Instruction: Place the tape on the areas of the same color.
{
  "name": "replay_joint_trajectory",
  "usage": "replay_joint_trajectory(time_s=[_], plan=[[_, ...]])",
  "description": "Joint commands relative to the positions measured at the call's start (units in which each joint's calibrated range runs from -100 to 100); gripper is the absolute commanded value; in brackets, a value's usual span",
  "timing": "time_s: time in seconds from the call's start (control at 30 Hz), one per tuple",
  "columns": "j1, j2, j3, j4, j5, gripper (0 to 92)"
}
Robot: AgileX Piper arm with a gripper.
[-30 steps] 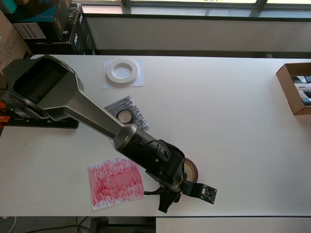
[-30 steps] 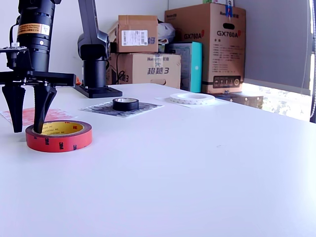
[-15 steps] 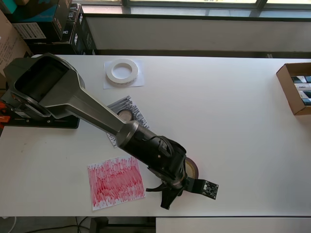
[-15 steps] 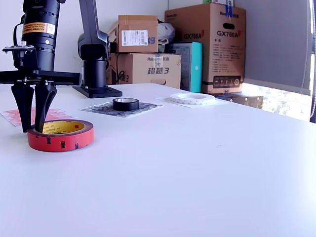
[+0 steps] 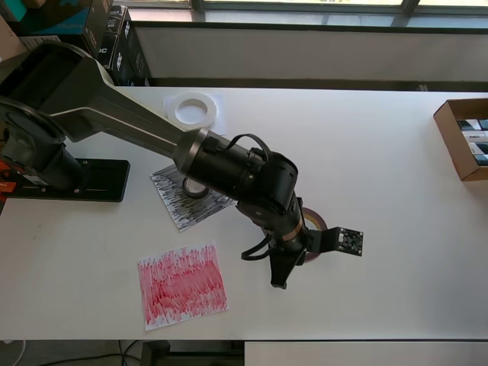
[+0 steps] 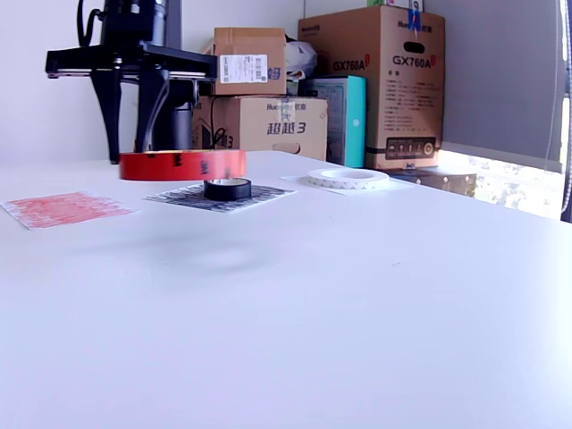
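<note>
Overhead view: the arm (image 5: 152, 133) reaches across the white table (image 5: 366, 175) toward its near edge. The jaws (image 5: 293, 244) grip the wall of the red roll (image 5: 314, 222), which shows only as a dark arc beside the wrist, right of the black sheet (image 5: 183, 200). The black roll (image 5: 192, 187) sits on that sheet, half hidden under the arm, and the white ring (image 5: 192, 109) lies on the white sheet (image 5: 174, 99) at the far side. The red sheet (image 5: 181, 287), near and left, is bare and well apart from the held roll. At the right edge stands an open cardboard box (image 5: 456, 142); it holds a few small dark and pale packs that I cannot identify.

Exterior view: the red roll (image 6: 182, 164) hangs level and clear of the table, blurred by motion, with one finger (image 6: 112, 112) outside its wall and the other inside. The black roll (image 6: 227, 188) and black sheet (image 6: 183, 195) lie just behind it; the red sheet (image 6: 64, 206) lies at this view's left.

Risks, as I judge them: the hold is on one thin wall only, so a quick swing could tilt or shed the roll. A low carry could catch the sheets. A release off-centre could leave the roll over the paper's edge.
</note>
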Motion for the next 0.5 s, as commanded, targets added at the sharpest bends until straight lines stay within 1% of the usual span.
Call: replay_joint_trajectory(time_s=[0.0,0.2,0.47], plan=[[1.47,-6.18,4.66,-0.71,1.14,0.1],[1.23,-15.07,13.48,-1.39,1.55,0.1],[-2.87,-22.84,20.11,-1.48,1.31,0.1]])
